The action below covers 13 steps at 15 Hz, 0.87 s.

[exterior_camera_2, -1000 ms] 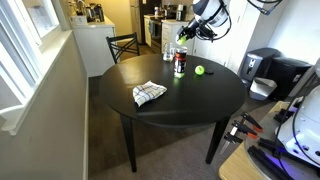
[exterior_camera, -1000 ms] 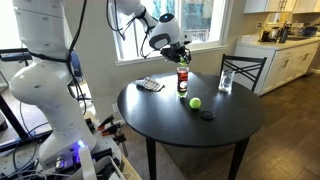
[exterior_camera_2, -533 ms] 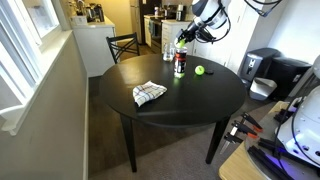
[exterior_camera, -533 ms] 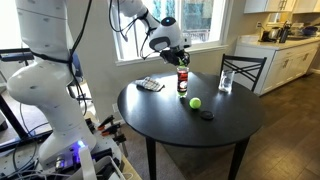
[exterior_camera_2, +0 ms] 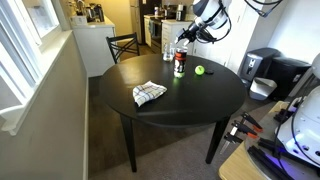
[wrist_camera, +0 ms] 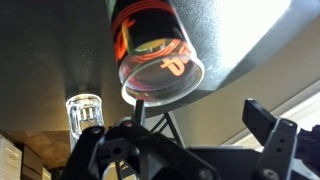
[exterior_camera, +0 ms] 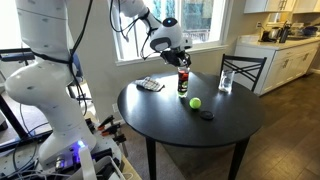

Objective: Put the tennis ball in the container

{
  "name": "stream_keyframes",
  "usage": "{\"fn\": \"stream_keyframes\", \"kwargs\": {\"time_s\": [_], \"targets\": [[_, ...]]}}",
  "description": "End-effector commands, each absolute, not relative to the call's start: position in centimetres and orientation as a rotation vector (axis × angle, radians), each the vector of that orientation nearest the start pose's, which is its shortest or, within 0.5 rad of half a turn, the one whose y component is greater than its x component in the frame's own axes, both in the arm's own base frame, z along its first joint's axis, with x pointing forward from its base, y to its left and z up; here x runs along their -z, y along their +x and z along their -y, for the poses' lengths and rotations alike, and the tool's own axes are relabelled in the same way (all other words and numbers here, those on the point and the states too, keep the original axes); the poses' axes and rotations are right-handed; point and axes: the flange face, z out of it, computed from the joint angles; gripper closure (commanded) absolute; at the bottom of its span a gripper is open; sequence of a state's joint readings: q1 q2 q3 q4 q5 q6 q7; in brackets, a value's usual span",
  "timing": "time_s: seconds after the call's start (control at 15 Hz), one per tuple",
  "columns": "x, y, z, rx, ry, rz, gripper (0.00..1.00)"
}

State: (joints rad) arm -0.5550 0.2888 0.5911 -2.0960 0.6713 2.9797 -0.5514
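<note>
Pincer [wrist_camera: 197, 118] wide, empty, hovers above container [wrist_camera: 155, 62] rim. Tennis ball [exterior_camera: 182, 91] looks low inside it. Twin ball [exterior_camera: 195, 102] on surface [exterior_camera: 170, 118], container's 4 o'clock. Nxt: lift straight up, don't clip rim.

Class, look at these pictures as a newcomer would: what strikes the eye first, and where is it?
The white arm's gripper hangs open just above the container, a tall clear tube on the round black table. A bright tennis ball lies loose on the table beside it.
</note>
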Motion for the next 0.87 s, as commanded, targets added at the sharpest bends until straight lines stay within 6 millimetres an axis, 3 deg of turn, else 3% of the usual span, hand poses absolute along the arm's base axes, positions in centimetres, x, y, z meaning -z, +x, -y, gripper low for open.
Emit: {"fn": "stream_keyframes", "kwargs": {"time_s": [0.0,0.8], "targets": [[-36.48,61.48,4.18,0.928,-2.674,-0.141,0.00],[-36.34,61.41,4.08,0.935,-2.687,-0.165,0.00]]}}
